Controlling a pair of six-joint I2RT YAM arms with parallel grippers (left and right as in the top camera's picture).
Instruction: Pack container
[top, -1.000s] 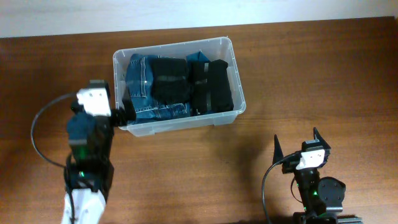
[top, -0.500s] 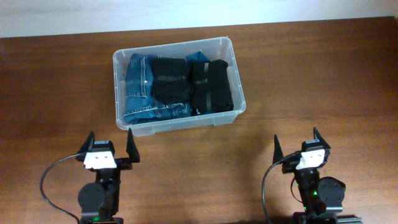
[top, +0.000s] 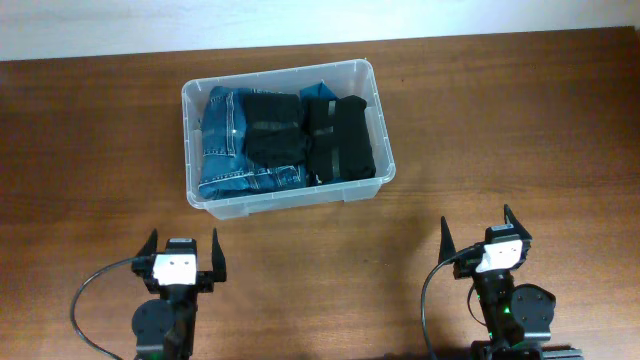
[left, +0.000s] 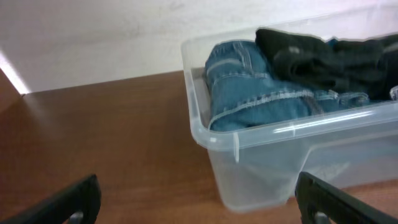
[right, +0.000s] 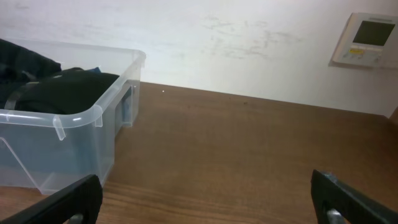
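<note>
Overhead container: packed with folded jeans and black garments.
Left gripper: spread wide, nothing held.
Right gripper: spread wide, nothing held.

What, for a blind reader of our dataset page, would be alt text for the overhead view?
A clear plastic container on a brown wooden table holds folded blue jeans and two black folded garments. The left gripper and right gripper sit open and empty at the bottom of the frame, apart from the container.
</note>
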